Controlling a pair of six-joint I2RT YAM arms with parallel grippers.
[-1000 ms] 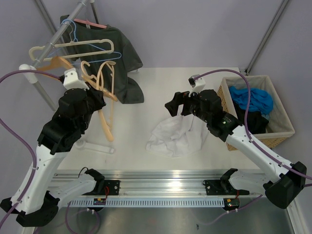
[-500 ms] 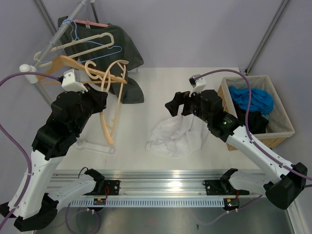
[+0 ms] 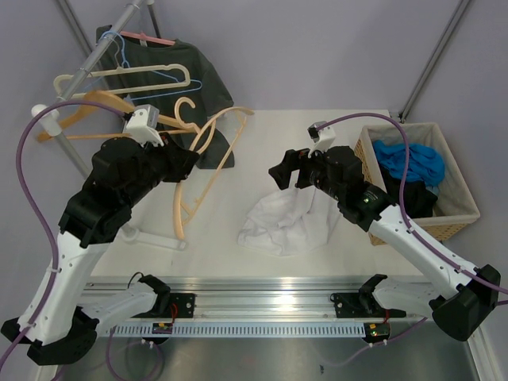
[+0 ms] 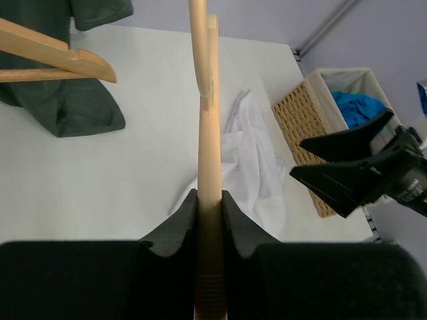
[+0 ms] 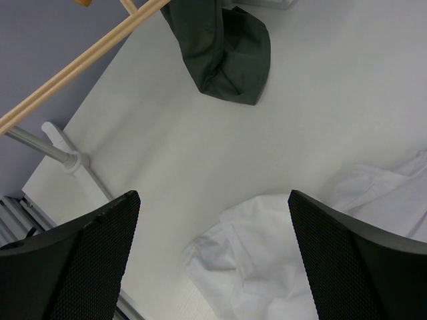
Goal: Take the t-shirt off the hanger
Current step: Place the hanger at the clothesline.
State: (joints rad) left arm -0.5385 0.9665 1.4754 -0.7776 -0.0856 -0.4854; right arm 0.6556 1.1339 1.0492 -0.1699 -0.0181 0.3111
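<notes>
- On the tabletop (image 3: 317, 131), the white t-shirt (image 3: 282, 226) is lying in a crumpled heap, off the hanger.
- The left gripper (image 4: 209, 200) is squeezing the wooden hanger (image 4: 207, 133) and holding it up.
- The right gripper (image 3: 287, 171) is hovering wide open over the t-shirt.

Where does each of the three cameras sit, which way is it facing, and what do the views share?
Top external: above and behind the arms, looking down on the table; both whole arms show.
Left wrist: looks along its left fingers, clamped on the wooden hanger, toward the basket.
Right wrist: looks down between its open right fingers at the table.
Shared: all three show the white t-shirt and the dark shirt.
</notes>
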